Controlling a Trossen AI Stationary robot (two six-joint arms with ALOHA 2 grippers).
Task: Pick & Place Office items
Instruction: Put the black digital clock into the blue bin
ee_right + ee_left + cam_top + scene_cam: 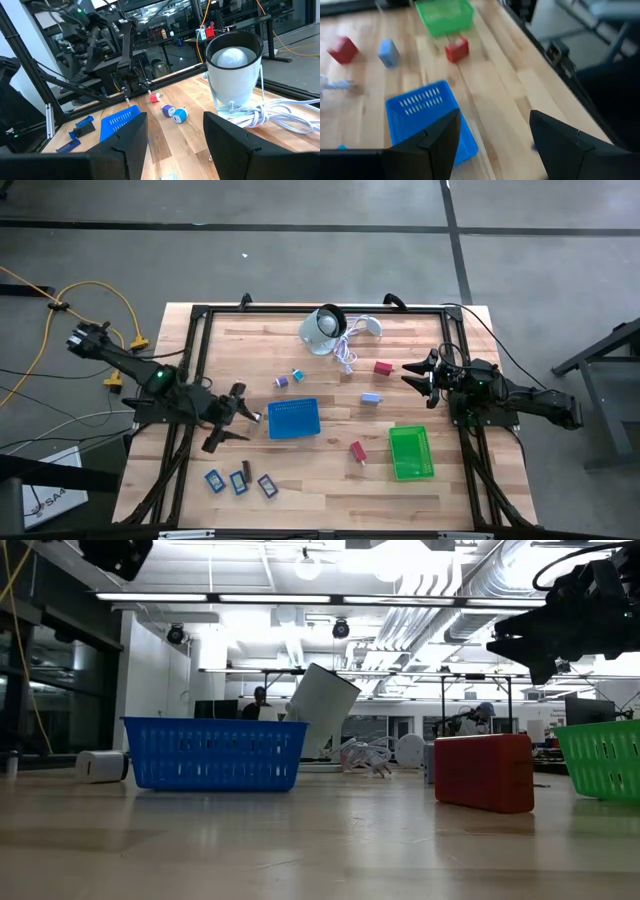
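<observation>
The office items lie loose on the wooden table. Three dark blue rectangles [238, 481] sit near the front left. One red block [382, 367] lies just left of my right gripper [408, 376], another red block [358, 451] beside the green basket. A pale blue block [371, 398] and purple and blue bits [290, 378] lie mid-table. My left gripper [240, 418] is open beside the blue basket's left end; its wrist view shows the blue basket [425, 117] ahead. My right gripper [175, 140] is open above the table. I see no silver clip.
A blue mesh basket [293, 420] stands mid-table and a green mesh basket [410, 452] front right. A white round device [322, 328] with its white cable [347, 355] sits at the far edge. A black frame [195, 340] borders the table.
</observation>
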